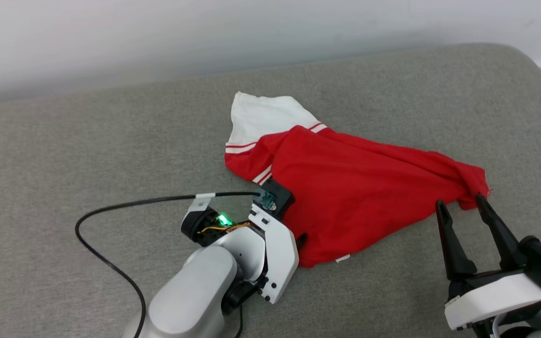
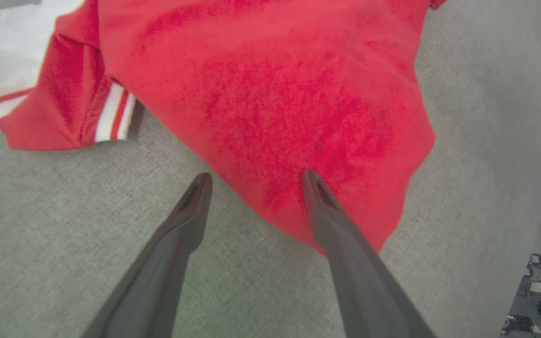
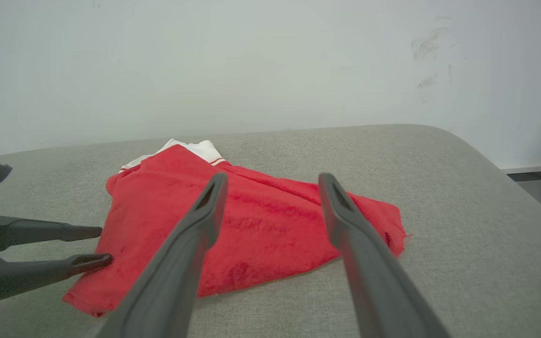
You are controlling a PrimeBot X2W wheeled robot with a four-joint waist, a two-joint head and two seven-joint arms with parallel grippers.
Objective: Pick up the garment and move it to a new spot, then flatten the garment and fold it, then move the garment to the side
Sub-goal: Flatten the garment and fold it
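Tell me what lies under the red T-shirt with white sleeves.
Grey fabric cushion shows all around the red T-shirt, presumably continuing beneath; anything else under its folds is covered.

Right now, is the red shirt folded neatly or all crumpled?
Crumpled, not folded. The garment lies bunched and wrinkled on the grey cushion, one white sleeve sticking out crookedly.

Head view downward, wrist views share garment [image 1: 355, 188]
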